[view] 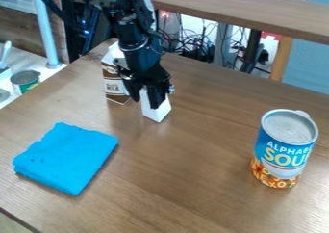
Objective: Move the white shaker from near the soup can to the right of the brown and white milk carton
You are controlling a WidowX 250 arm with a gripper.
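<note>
The pincer (149,96) is at the white block (156,112) beside the carton (114,86), opening and grip indeterminable, the block apparently seated on the bench (173,179).

Two cans (286,148) (one blue-labelled), one carton (114,86), one cloth (67,157), one white block (156,113).
</note>
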